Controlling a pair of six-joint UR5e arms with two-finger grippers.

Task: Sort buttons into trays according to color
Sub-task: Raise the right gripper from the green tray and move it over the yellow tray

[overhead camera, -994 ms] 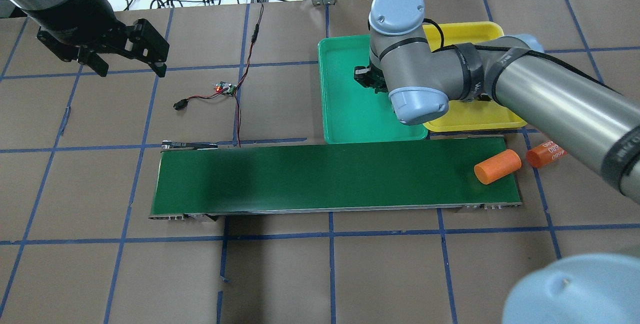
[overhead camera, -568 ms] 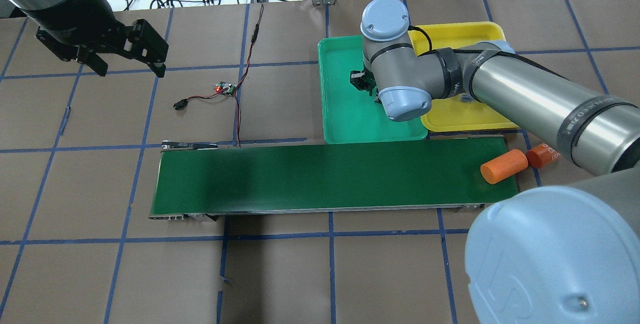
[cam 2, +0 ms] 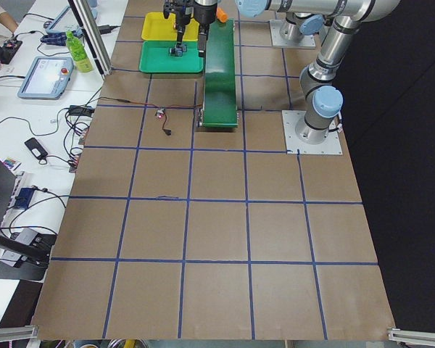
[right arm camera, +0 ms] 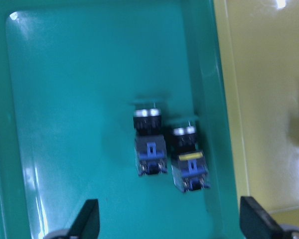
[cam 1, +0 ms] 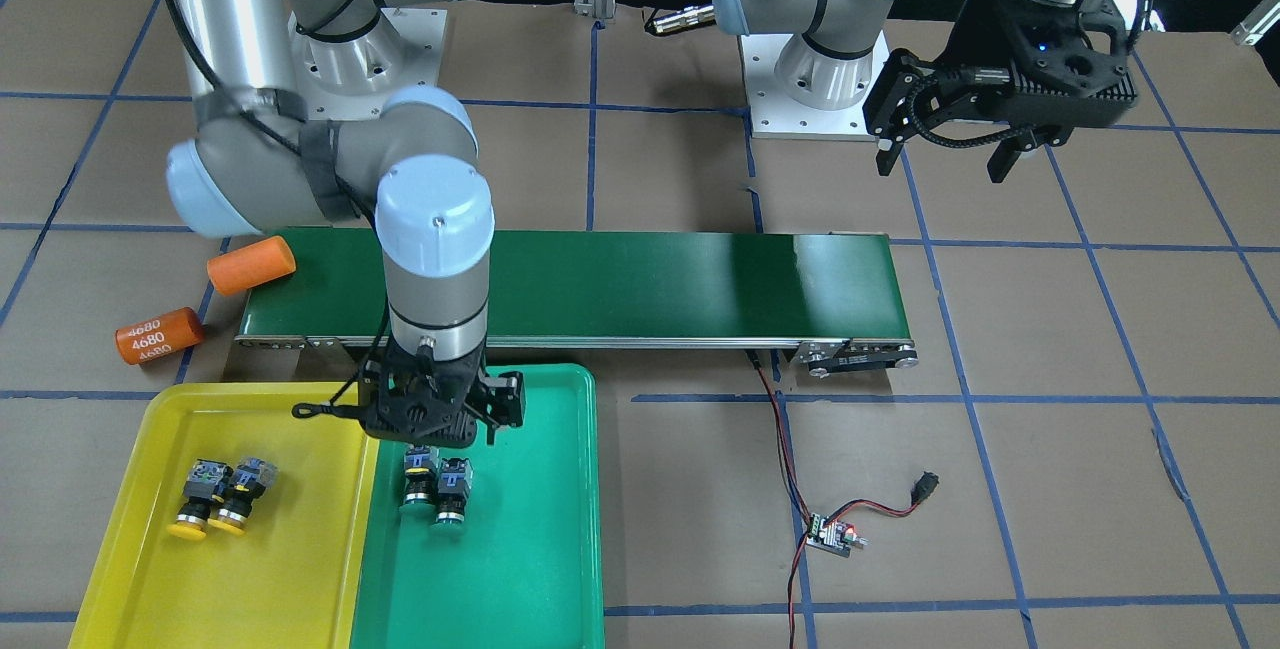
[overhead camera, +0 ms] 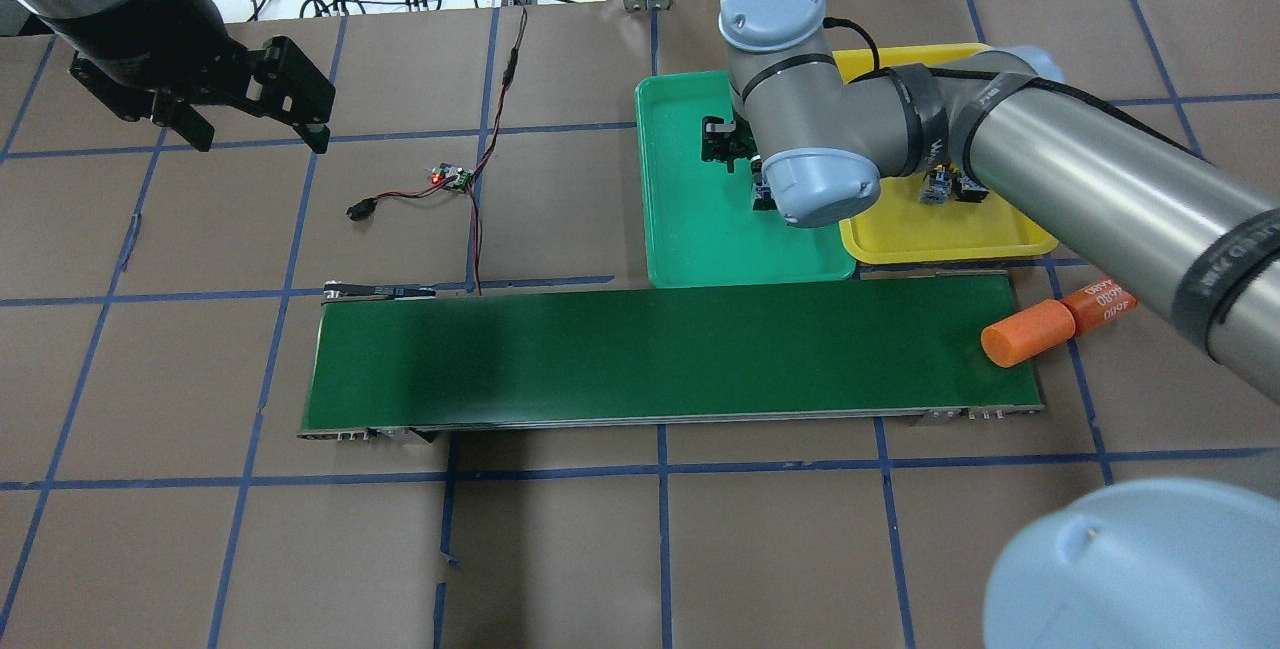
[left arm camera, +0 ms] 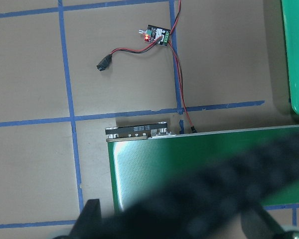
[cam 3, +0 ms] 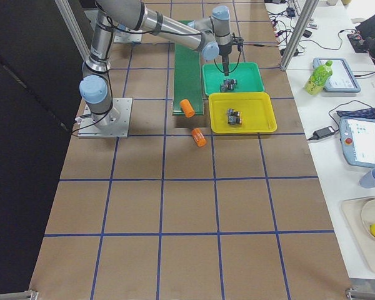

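My right gripper hangs open and empty just above the green tray, right over two green buttons that lie side by side on it. In the right wrist view the gripper stands open, with both green buttons beyond its fingertips. Two yellow buttons lie together in the yellow tray. In the overhead view the arm hides most of the buttons in the green tray and the yellow tray. My left gripper is open and empty, high over bare table.
A long dark-green conveyor belt runs beside the trays. A plain orange cylinder lies at the belt's end. Another, marked 4680, lies on the table beside it. A small circuit board with red and black wires lies by the belt's other end.
My right wrist has shifted a little farther back over the green tray. The plain orange cylinder has moved slightly at the belt's end. My left arm has not moved.
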